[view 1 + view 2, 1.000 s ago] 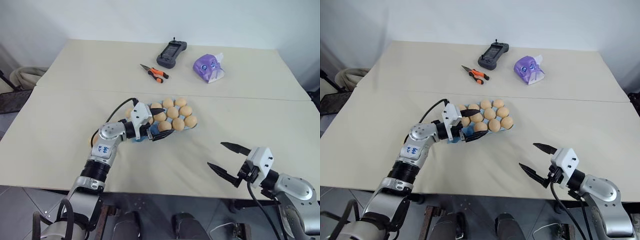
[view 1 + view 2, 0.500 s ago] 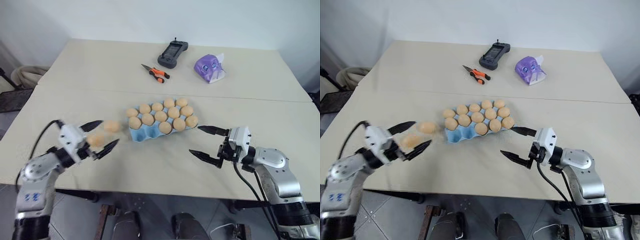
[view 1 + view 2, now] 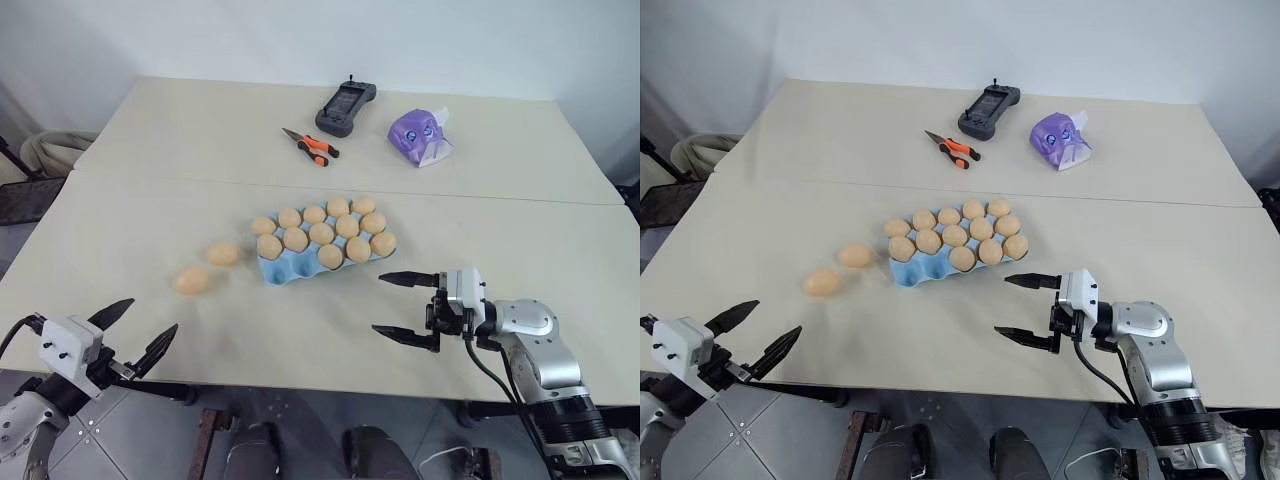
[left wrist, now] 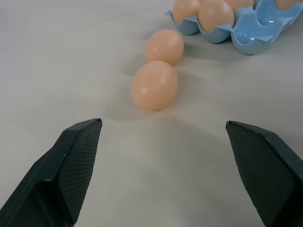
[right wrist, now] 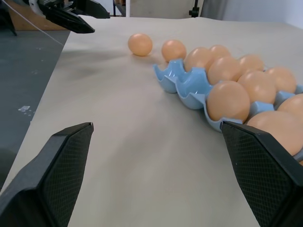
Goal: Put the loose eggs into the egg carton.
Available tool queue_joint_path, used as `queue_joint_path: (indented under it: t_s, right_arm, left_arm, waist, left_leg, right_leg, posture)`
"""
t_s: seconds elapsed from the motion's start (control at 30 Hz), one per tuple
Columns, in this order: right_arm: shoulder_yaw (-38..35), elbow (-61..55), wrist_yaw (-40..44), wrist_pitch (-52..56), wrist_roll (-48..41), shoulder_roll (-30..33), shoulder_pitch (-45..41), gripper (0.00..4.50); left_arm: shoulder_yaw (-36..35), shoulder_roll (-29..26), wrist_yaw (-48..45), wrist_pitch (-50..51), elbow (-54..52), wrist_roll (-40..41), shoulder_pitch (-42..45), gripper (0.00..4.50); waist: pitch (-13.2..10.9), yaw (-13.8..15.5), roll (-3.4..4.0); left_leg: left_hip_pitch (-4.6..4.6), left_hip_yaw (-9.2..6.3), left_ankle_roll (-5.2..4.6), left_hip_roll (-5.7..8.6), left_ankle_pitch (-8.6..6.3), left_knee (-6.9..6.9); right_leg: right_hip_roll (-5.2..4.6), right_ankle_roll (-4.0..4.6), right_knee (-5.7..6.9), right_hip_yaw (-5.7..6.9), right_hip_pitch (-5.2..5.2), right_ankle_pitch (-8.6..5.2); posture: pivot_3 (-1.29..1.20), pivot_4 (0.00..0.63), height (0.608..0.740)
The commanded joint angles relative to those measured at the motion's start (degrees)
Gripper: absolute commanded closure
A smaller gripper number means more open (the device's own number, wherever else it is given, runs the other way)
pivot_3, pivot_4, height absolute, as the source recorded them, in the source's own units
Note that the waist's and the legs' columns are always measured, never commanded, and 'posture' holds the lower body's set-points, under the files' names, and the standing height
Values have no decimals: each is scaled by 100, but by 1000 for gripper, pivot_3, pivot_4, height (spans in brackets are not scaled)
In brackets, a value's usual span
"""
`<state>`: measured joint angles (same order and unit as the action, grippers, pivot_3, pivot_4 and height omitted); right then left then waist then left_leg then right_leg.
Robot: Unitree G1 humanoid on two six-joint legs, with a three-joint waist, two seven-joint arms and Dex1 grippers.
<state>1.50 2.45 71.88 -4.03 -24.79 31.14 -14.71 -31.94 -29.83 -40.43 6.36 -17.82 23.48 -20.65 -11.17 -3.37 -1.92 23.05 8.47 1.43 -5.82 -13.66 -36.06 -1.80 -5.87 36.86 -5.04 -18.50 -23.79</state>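
Note:
The light blue egg carton [image 3: 287, 271] lies mid-table with several tan eggs in its cups. Two loose eggs [image 3: 223, 254] [image 3: 191, 280] rest on the table just left of it; in the left wrist view they lie one behind the other [image 4: 155, 85] [image 4: 164, 46] ahead of the fingers. My left gripper [image 3: 152, 315] is open and empty at the table's front left edge, short of the nearer egg. My right gripper [image 3: 377, 304] is open and empty, pointing left, just right of and nearer than the carton [image 5: 182, 85].
At the back of the table lie orange-handled pliers [image 3: 310, 146], a black handheld controller [image 3: 344, 108] and a purple pouch [image 3: 418, 136]. A seam crosses the table behind the carton. The front edge of the table runs just under both grippers.
My left arm has pulled back from the carton to the front left edge, uncovering the two loose eggs. My right gripper has swung left toward the carton.

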Motion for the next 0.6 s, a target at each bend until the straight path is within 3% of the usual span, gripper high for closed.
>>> queue_joint_path:
  t_s: [0.03,0.27,0.43,0.6]
  right_arm:
    - [-118,-26,63,-119,-95,16,-92,0]
    - [-172,-101,-96,-148,-46,29,-5,0]
    - [-190,-287,-308,-135,-34,-6,124,0]
    - [-192,-382,-450,-122,-46,5,195,0]
  left_arm:
    - [221,-126,186,186,-195,-8,295,40]
    - [1023,-338,634,505,688,-592,1690,40]
    - [1462,-445,620,447,1435,-981,2156,40]
    - [1521,-398,525,419,1675,-853,2331,1193]
  waist:
    - [0,0,0]
    - [0,16,1]
    - [0,-43,0]
    - [0,-29,1]
  left_leg:
    - [0,0,5,0,-2,0]
    - [0,1,-2,4,9,-3]
    - [1,19,2,1,5,-4]
    - [2,13,13,-10,11,-5]
  right_leg:
    - [0,0,0,0,-1,0]
    - [17,0,3,-1,-2,0]
    - [24,-2,0,-16,-13,0]
    - [29,6,12,-11,-20,-5]
  posture:
    - [0,150,740]
    - [0,150,740]
    - [0,150,740]
    - [0,150,740]
